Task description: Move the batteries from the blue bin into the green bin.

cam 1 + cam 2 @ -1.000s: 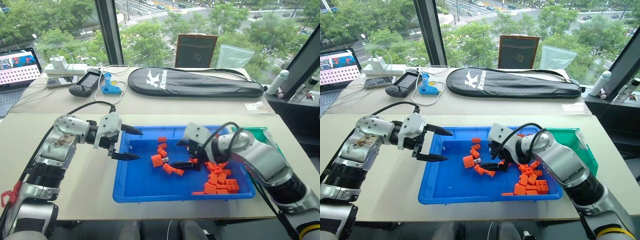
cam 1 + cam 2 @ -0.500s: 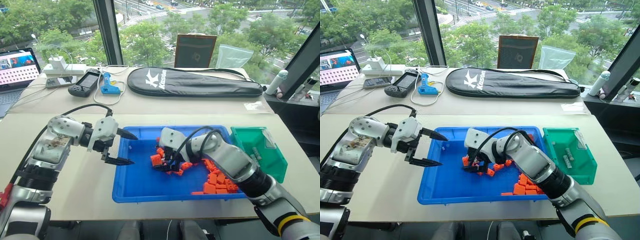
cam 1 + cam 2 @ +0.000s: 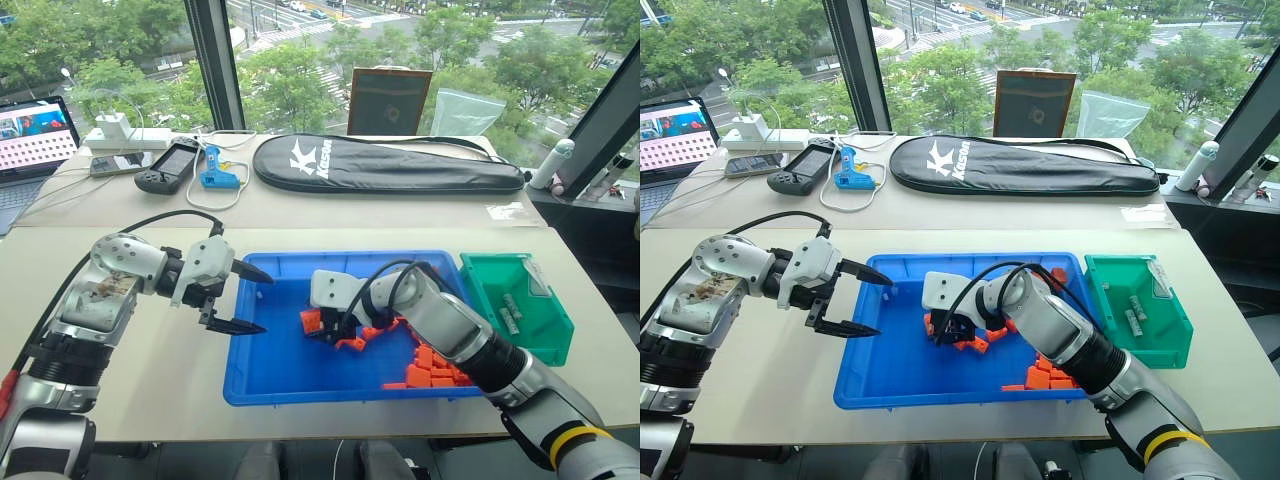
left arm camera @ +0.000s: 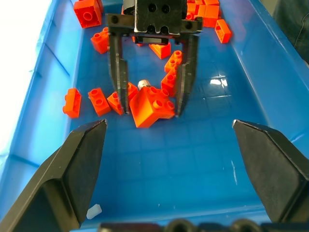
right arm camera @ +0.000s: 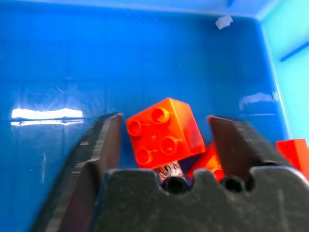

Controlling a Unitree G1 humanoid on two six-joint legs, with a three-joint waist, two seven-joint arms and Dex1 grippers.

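Fingers of my right gripper [image 4: 151,112] stood apart on either side of a square orange brick [image 4: 152,105] on the floor of the blue bin [image 3: 265,375], gripping nothing that I could tell. One battery [image 4: 143,84] lay just right of that brick, among other orange bricks [image 3: 432,366]. My left gripper [image 3: 255,299] hung spread wide at the bin's left rim, empty. Two more batteries [image 3: 1132,319] lay in the green bin [image 3: 1167,340], right of the blue one.

Silver-grey arms, black cables – black two-finger grippers; yellow band on right forearm [image 3: 570,443].
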